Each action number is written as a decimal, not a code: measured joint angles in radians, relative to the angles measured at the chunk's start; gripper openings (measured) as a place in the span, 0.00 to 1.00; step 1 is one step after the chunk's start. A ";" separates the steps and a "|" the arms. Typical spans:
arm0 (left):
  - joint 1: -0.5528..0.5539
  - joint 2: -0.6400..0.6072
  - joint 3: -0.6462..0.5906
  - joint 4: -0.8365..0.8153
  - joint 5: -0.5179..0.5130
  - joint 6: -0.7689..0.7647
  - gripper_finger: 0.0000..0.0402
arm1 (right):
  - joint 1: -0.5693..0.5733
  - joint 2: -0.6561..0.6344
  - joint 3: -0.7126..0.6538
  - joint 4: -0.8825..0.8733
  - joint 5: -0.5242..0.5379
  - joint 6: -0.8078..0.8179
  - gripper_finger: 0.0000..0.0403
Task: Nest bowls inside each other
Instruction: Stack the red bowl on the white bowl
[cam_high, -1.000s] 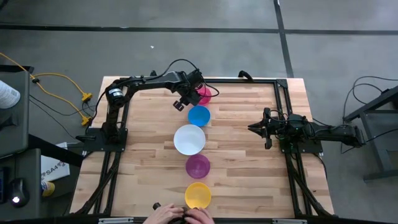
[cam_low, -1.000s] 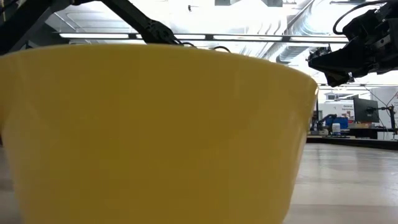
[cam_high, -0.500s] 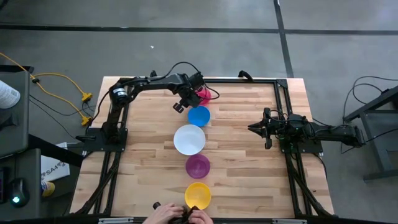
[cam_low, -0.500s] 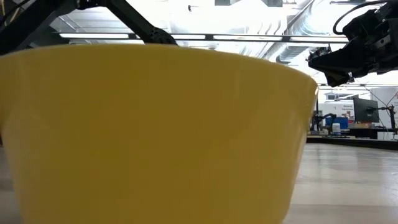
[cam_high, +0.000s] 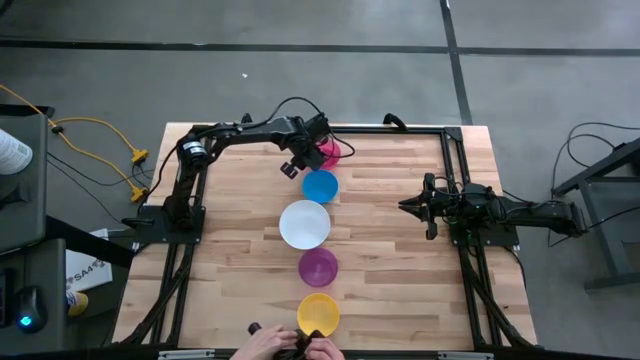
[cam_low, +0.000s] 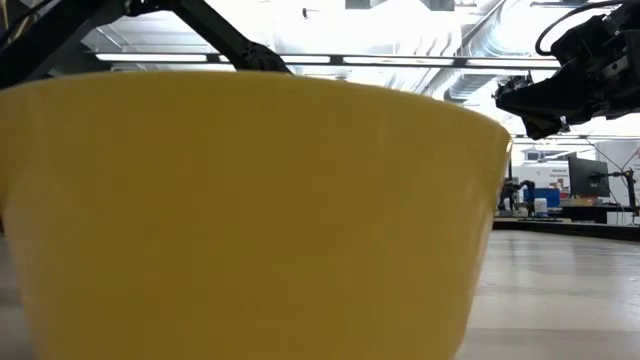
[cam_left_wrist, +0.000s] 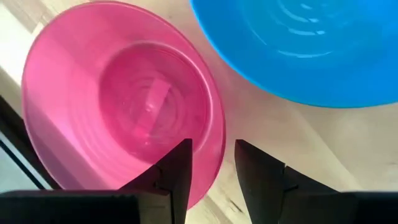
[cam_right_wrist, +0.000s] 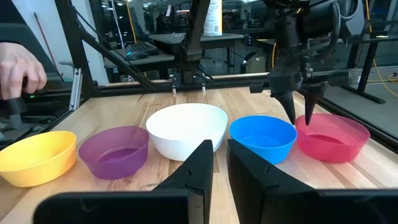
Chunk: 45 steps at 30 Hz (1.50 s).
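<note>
You've got five small round plastic bowls in one straight row down the middle of the wooden table (cam_high: 390, 250). Far end to near end: pink-red bowl (cam_high: 328, 152), blue bowl (cam_high: 320, 186), the bigger white bowl (cam_high: 304, 224), purple bowl (cam_high: 318, 267), yellow bowl (cam_high: 318, 312). All sit mouth up w/ small gaps between, none inside another yet. My guess: they're lined up like that so each one is easy to reach & drop into the next.

Your left gripper (cam_left_wrist: 211, 163) hangs right over the pink-red bowl, at the side next to the blue one. Its two fingers stand a bit apart, one finger (cam_left_wrist: 177, 168) over the inside of the bowl, the other over the outside, so the rim (cam_left_wrist: 219, 134) goes between them. Looks like it's set to pinch the rim & lift. It isn't holding anything yet.

Your right gripper (cam_high: 408, 206) waits off to the right of the row, well apart from the bowls, pointing at them. Its fingers have only a thin gap & are empty.

The yellow bowl (cam_low: 250, 210) sits so near the low cam that it fills most of that view.

A person's hands (cam_high: 292, 346) are at the near table edge, just beside the yellow bowl.

Writing: no brand or label I can read on any bowl. A white bottle (cam_right_wrist: 213, 17) stands far back in the room, its print too small to read.
</note>
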 joint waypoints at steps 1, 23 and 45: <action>0.000 0.000 0.000 -0.005 0.000 0.000 0.30 | 0.000 0.000 0.000 0.000 0.000 0.000 0.10; 0.000 0.000 0.000 -0.009 -0.006 0.000 0.10 | 0.000 0.000 0.000 0.000 0.000 0.000 0.10; 0.000 0.000 0.000 -0.005 -0.055 0.051 0.01 | 0.000 0.000 0.000 0.000 0.000 0.000 0.10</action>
